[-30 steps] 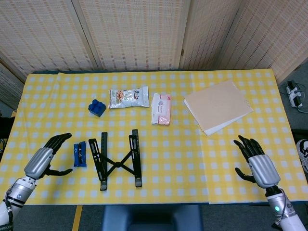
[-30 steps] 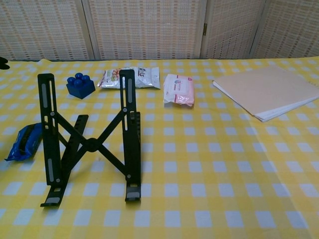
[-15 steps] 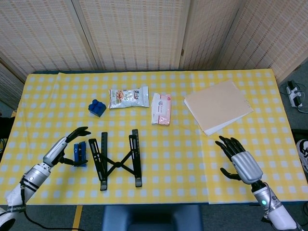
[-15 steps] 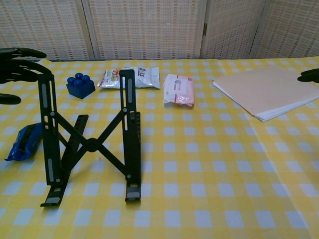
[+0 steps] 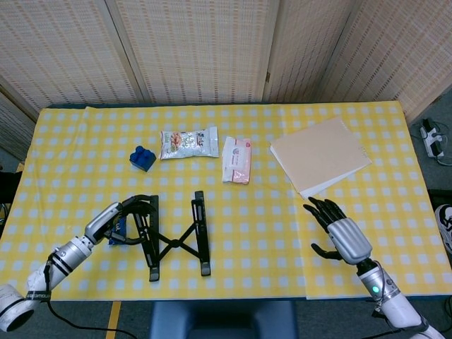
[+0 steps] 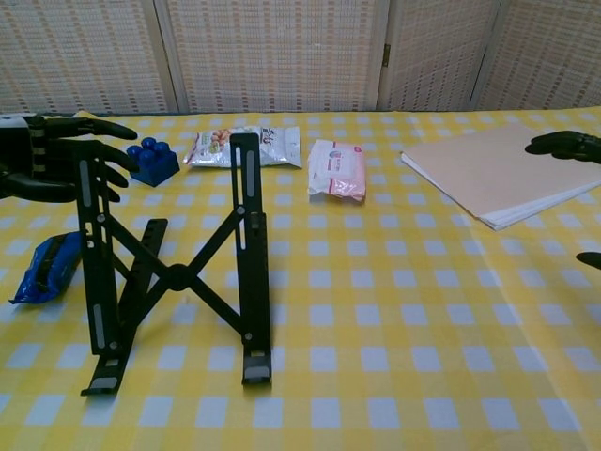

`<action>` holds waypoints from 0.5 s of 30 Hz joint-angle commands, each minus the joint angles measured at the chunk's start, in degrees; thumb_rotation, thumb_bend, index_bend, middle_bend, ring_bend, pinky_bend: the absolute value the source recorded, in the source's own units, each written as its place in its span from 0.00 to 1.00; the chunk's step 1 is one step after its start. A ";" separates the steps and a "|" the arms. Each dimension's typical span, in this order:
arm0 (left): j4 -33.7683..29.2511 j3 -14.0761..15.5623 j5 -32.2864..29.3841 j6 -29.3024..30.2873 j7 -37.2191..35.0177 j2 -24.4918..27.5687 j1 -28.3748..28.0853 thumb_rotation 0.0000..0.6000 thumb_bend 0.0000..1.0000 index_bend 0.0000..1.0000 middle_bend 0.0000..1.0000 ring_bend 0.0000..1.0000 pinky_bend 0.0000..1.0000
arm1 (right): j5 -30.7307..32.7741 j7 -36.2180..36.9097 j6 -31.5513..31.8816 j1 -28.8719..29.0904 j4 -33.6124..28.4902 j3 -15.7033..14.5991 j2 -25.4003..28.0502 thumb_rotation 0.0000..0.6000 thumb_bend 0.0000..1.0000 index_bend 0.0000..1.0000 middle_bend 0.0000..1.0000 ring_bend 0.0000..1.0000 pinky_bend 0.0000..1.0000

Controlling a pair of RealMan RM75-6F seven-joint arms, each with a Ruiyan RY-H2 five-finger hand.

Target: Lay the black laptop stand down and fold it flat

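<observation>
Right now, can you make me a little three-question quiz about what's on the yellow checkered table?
1. True or false: the black laptop stand is already lying flat.
2. Which robot hand is at the stand's upper rail? A) left robot hand B) right robot hand
3. Fill in: the pink packet lies between the snack bag and the stack of tan ____.

Key: 1 false, it stands upright. 2 A. 3 boards.
</observation>
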 commanded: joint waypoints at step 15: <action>-0.60 7.21 7.80 13.21 -2.09 2.87 0.89 1.00 0.18 0.29 0.39 0.35 0.30 | 0.07 12.62 -8.46 7.90 -4.76 0.46 0.84 1.00 0.34 0.00 0.02 0.04 0.00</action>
